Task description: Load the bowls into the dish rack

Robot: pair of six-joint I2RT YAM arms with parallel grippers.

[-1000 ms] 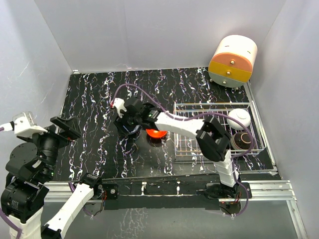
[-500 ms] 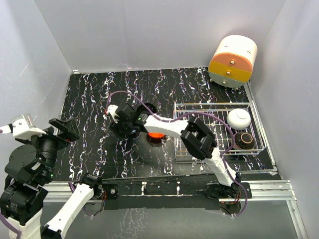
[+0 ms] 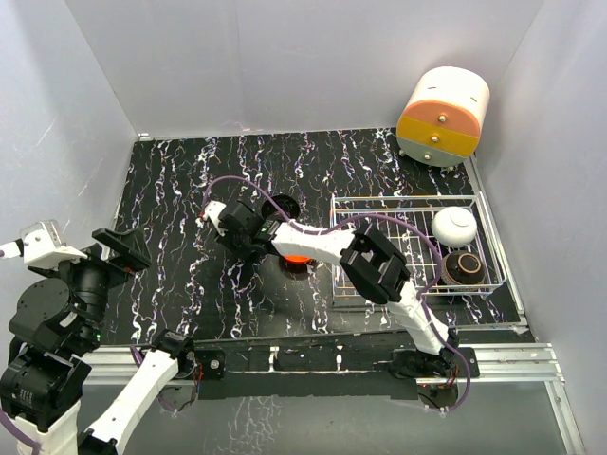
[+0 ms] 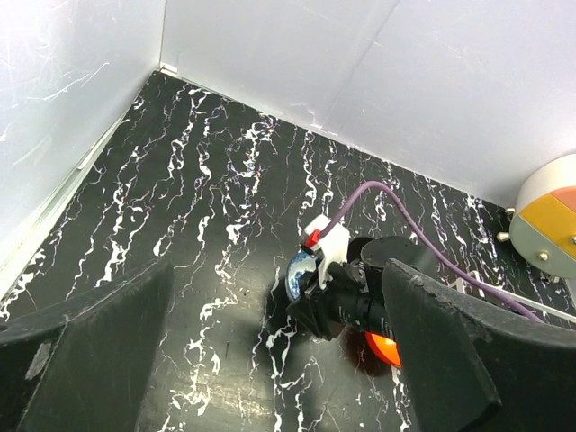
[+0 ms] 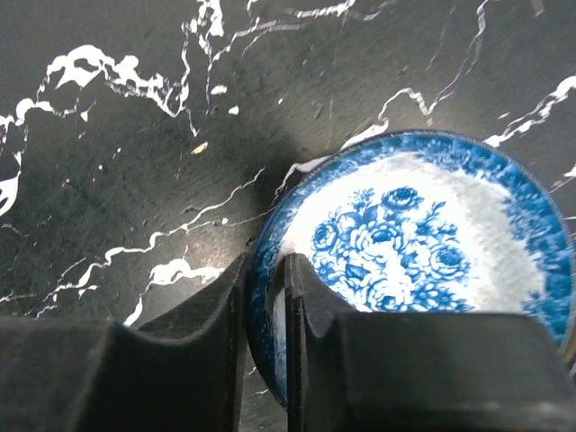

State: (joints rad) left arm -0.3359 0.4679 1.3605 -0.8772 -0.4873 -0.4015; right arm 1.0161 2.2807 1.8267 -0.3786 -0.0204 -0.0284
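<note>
**Right claw clamped on the blue-and-white bowl's rim**

The blue-and-white bowl (image 5: 423, 243) sits in the right claw (image 5: 267, 342). The claw is pinched shut on the bowl's rim, with one finger inside the bowl and one outside. Dark marbled table (image 5: 108, 162) shows right under it, and I cannot tell whether the bowl rests there or hangs just above.

A red-orange bowl (image 3: 296, 257) lies just beside that claw, on the side toward its own arm's base. A black bowl (image 3: 285, 207) sits near it on the far side.

The dish rack (image 3: 398, 198) stands well apart from the claw, past the red-orange bowl. It holds a white bowl (image 3: 455, 226) and a brownish bowl (image 3: 462, 267). A cream-and-orange cabinet (image 3: 443, 116) stands behind the rack.

The left claw (image 3: 119, 248) hangs above the table's other edge with its fingers spread wide and nothing between them. It is well apart from the right claw.
</note>
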